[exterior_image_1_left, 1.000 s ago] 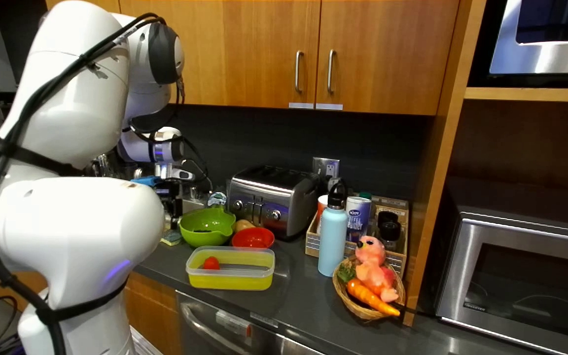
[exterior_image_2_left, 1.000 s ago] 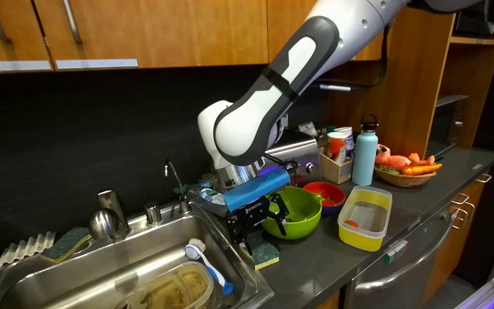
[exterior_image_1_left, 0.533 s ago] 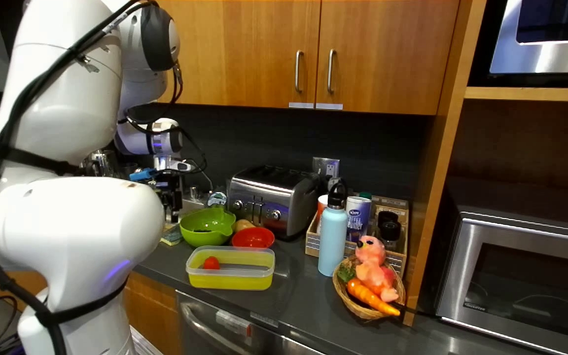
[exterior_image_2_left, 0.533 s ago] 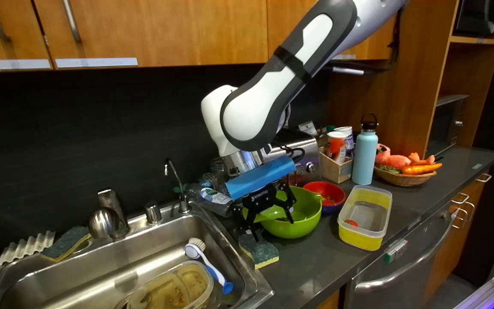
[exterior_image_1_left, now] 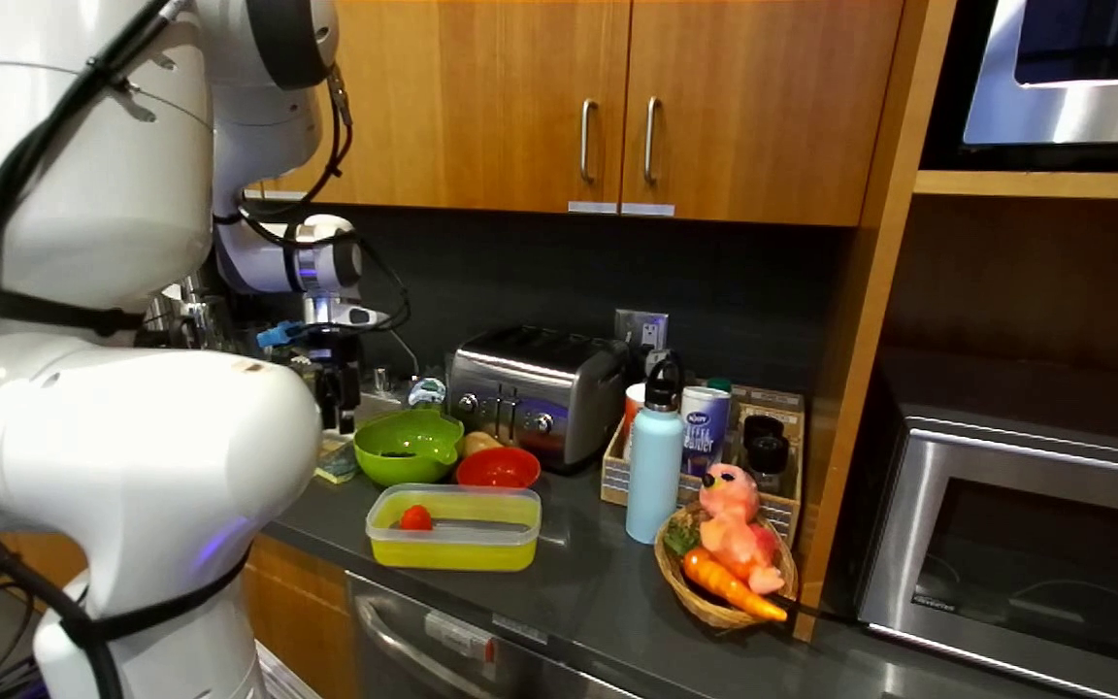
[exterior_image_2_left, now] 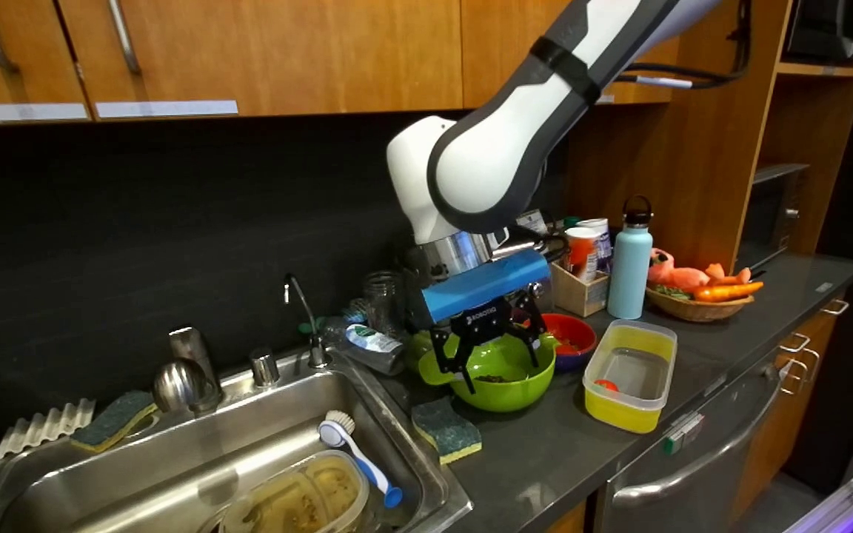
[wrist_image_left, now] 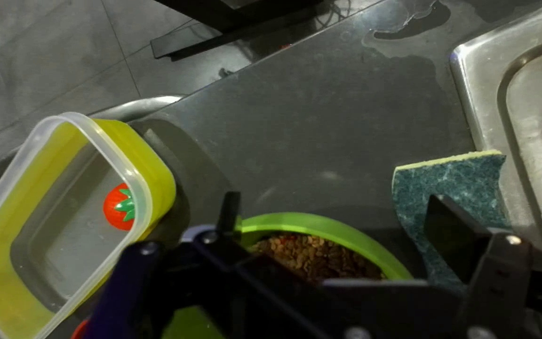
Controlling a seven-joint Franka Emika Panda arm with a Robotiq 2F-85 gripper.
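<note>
My gripper [exterior_image_2_left: 503,374] is open with nothing between its fingers. It is over the green bowl [exterior_image_2_left: 504,400], which has a spout and holds brown grain-like bits [wrist_image_left: 308,256]. In the wrist view the bowl's rim [wrist_image_left: 308,221] shows between the spread fingers; the gripper hides the rest of the bowl. Whether a fingertip touches the bowl I cannot tell. A green and yellow sponge [exterior_image_2_left: 447,429] lies beside the bowl, behind the right finger in the wrist view [wrist_image_left: 454,179]. A yellow container [exterior_image_2_left: 623,414] holds a red tomato-like item [wrist_image_left: 120,206] with green leaves.
A red bowl [exterior_image_1_left: 499,468] and a toaster [exterior_image_1_left: 535,393] stand near the green bowl. The sink [exterior_image_2_left: 426,481] holds a brush [exterior_image_2_left: 367,459] and a plastic container. A blue bottle [exterior_image_2_left: 630,274] and a basket [exterior_image_2_left: 700,311] with a pink toy and carrot stand farther along.
My gripper has moved up and to the right in an exterior view, from above the sponge to over the green bowl. It stays open. The objects have not visibly moved.
</note>
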